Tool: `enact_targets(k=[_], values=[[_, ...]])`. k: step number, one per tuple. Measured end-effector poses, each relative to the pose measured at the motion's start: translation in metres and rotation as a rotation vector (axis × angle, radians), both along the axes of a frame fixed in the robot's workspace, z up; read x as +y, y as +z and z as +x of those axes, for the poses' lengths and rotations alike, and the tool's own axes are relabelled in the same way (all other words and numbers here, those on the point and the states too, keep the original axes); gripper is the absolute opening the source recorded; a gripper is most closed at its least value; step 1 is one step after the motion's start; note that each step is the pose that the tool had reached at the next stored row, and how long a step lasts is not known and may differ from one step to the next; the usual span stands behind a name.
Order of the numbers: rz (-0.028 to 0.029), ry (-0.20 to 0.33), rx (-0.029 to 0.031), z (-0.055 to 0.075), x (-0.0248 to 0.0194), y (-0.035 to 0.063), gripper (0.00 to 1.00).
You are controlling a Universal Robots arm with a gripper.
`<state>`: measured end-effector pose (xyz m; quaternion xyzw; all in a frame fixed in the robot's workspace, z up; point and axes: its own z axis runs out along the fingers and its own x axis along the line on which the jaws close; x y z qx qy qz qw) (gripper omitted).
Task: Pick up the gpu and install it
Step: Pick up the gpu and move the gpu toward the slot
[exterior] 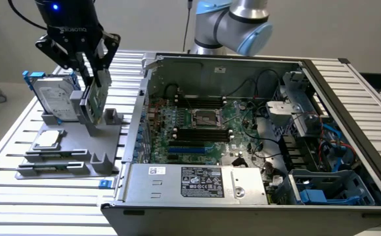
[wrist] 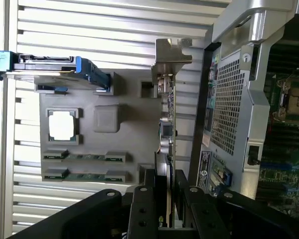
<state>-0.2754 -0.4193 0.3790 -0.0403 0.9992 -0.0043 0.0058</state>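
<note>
Gripper (exterior: 93,78) (wrist: 163,179): closed to a narrow gap on the graphics card, which is clamped between the two fingers.
Graphics card (exterior: 98,98) (wrist: 165,124): one; held upright and edge-on at the side of the gray holder nearest the computer case. Whether its lower edge sits in the holder's slot cannot be told.
Gray holder (exterior: 72,132) (wrist: 129,114): one, laid on the slatted table (exterior: 19,196).
Hard drive (exterior: 51,96) (wrist: 50,67): one, with blue rails, stood on edge in a slot at the same end of the holder as the card.
Chip (exterior: 49,139) (wrist: 62,124): one silver square, laid flat in a recess near the holder's middle.
Memory sticks (exterior: 52,155) (wrist: 84,156): two, laid side by side at the holder's end opposite the hard drive.
Computer case (exterior: 348,98) (wrist: 239,99): one, open, just beside the holder; a motherboard (exterior: 197,123) and a power supply (exterior: 194,182) are contained in it.
</note>
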Motion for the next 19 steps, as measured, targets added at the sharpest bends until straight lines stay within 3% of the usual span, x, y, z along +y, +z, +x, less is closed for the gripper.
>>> enact_targets(k=[13, 19], values=[[0.0074, 0.0, 0.0, 0.052, -0.0021, 0.0447, 0.27], [0.0257, 0.0, -0.0002, 0.08, -0.0036, 0.0559, 0.27]])
